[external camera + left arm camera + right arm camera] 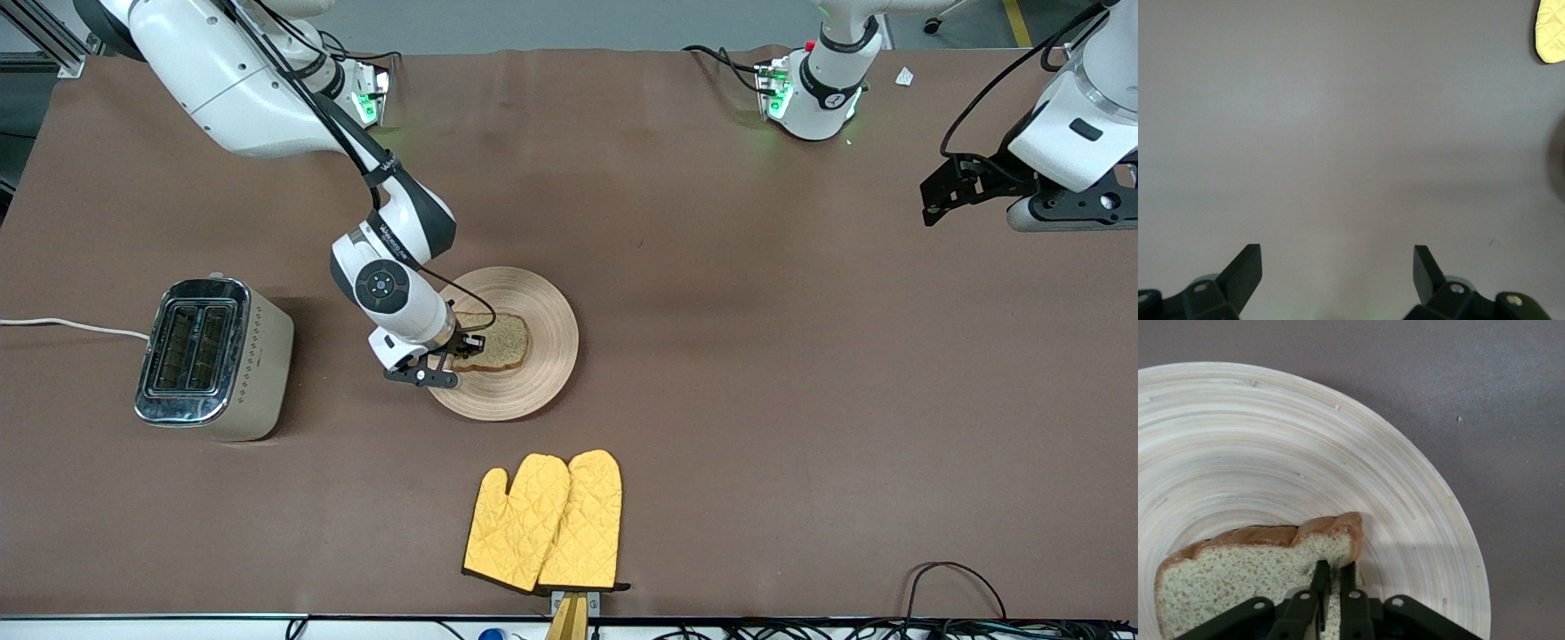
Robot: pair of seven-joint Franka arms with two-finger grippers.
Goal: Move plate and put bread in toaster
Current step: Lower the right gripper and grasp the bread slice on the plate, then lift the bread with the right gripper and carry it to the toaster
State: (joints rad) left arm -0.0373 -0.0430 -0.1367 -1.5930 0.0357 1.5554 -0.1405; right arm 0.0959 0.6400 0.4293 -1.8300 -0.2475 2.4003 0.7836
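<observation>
1. we are finding no brand name or label that we can read; the toaster [213,357] is showing only small dotted marks on its cream side, and the print on the right arm's black cuff is too small to make out.
2. we are seeing the right gripper [464,348] down on the plate [547,333], its fingers [1346,587] pinched narrow on the edge of the bread [498,342].
3. the right wrist view is showing that pinch up close: the bread [1238,577] is sitting between the two black fingers on the grooved plate [1338,453], which the front view is half hiding under the wrist.
4. the toaster is standing toward the right arm's end of the table, apart from the plate, its white cord [71,325] trailing off the edge.
5. the left gripper [947,191] is waiting above the bare table [800,400] at the left arm's end; the left wrist view is showing its fingers [1245,270] spread wide and holding nothing.
6. two yellow oven mitts [547,524] are lying nearer to the front camera than the plate; a corner of one mitt [1550,30] is showing in the left wrist view.
</observation>
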